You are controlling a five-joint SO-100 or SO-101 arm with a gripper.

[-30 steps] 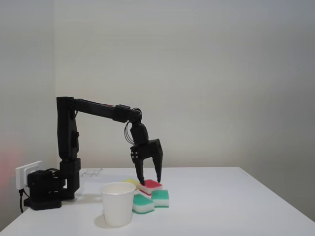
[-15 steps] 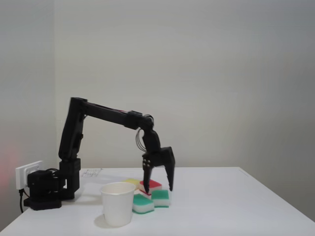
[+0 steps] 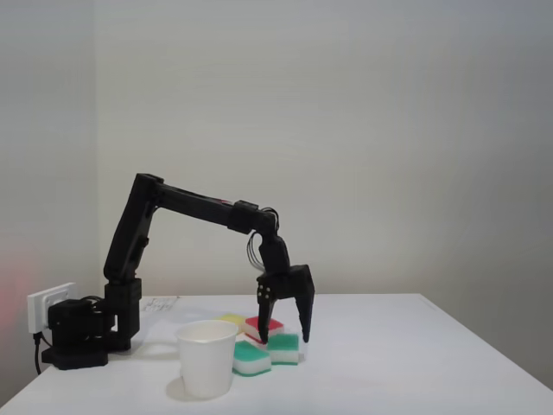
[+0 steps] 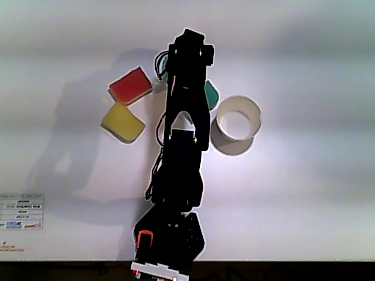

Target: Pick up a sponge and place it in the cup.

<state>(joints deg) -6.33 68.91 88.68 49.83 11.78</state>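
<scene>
Fixed view: cup (image 3: 207, 358) sits left of and below the gripper (image 3: 282, 335), near but apart. Gripper jaws spread wide, pointing down, holding nothing. Red-topped sponge (image 3: 263, 327) just behind its left fingertip; one green sponge (image 3: 251, 357) below-left, the sponge (image 3: 283, 347) directly under the right fingertip.

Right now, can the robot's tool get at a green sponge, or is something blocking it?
Probably yes. The open tool hangs right over the green sponge farther from the cup, with nothing between them.
</scene>
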